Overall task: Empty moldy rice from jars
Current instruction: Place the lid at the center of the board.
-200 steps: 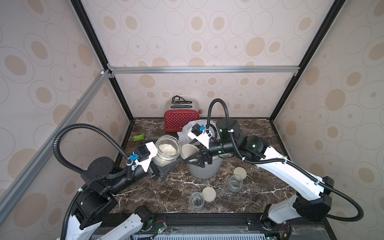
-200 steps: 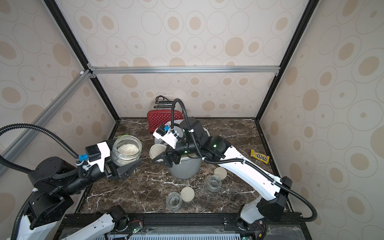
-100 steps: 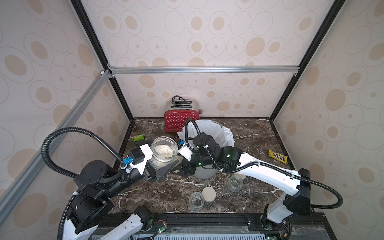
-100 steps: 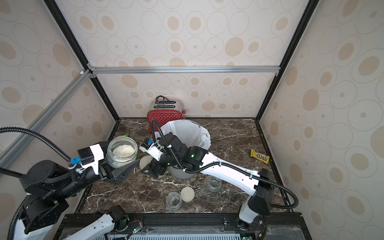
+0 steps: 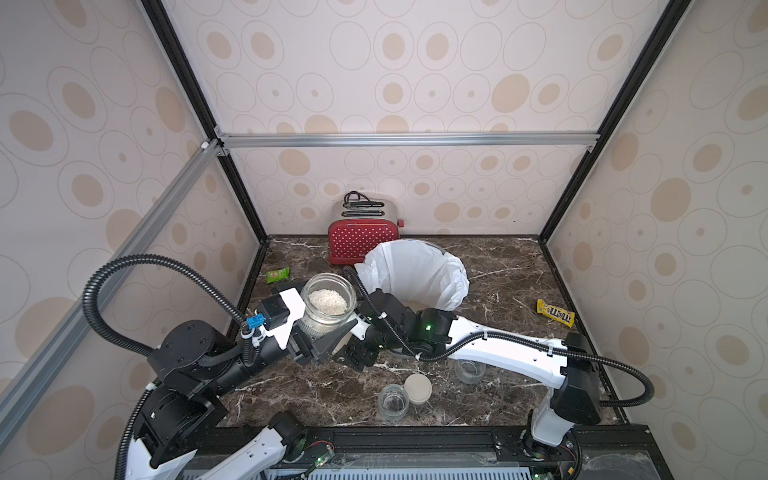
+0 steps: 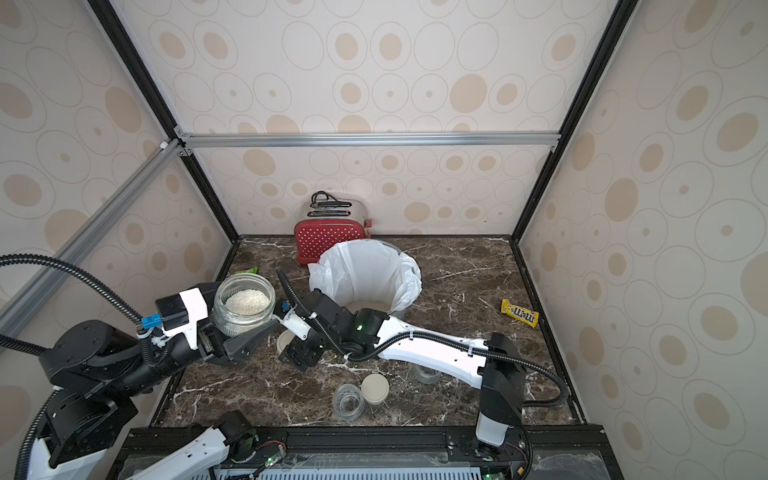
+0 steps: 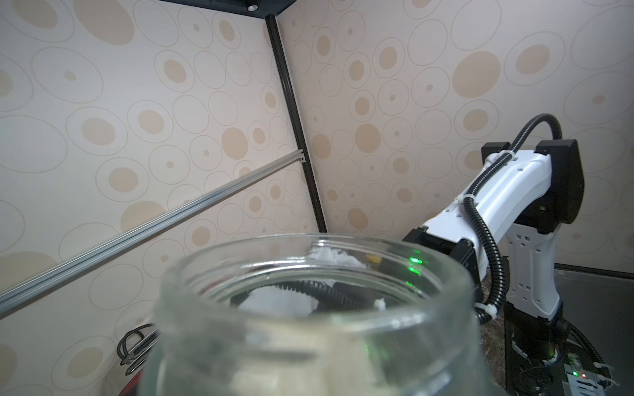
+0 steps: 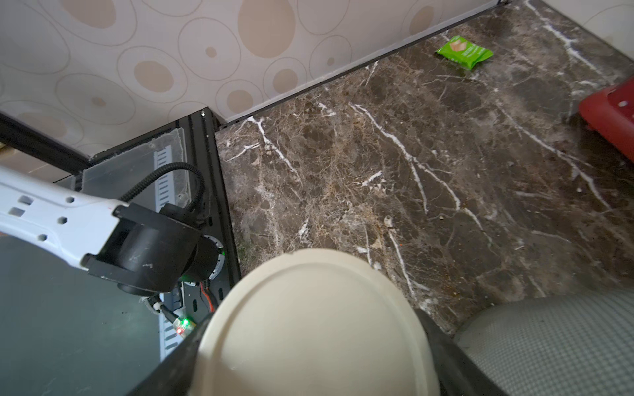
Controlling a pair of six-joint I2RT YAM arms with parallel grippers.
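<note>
The right claw (image 5: 360, 353), clamped on the lid (image 8: 315, 325), has dropped beside the left claw (image 5: 322, 332) gripping the uncapped jar (image 5: 318, 323); rice (image 5: 328, 302) now clear for tipping

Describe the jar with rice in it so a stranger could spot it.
Find the white-lined bin in front of the red toaster. Left of it, the left gripper holds a glass jar upright. Unlike the two empty jars near the front, it has white rice inside.
</note>
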